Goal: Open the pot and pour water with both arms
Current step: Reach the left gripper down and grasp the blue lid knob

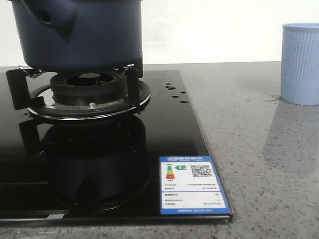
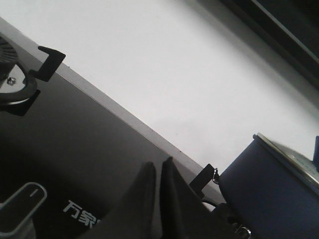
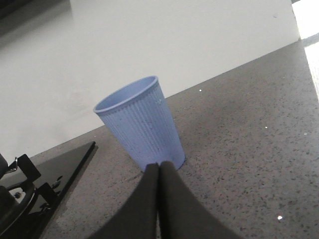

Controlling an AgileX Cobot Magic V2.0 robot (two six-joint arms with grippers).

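Pot [image 1: 79, 35] seen seated on burner grate [image 1: 75, 82] at left of black glass hob [image 1: 164, 129]; lid not made out in front view (top cropped), pale edge at rim in left wrist view. Left gripper [image 2: 157, 172] pressed together, empty, low over hob, pot just beside. Drops [image 1: 174, 92] noted on glass nr hob edge, prob. water. Cup [image 1: 300, 63] upright on counter [image 1: 259, 149] at right; right gripper [image 3: 159, 172] closed, nothing held, cup near. Step judged: opening not yet begun. Next calls for fingers parted, lid grasped.
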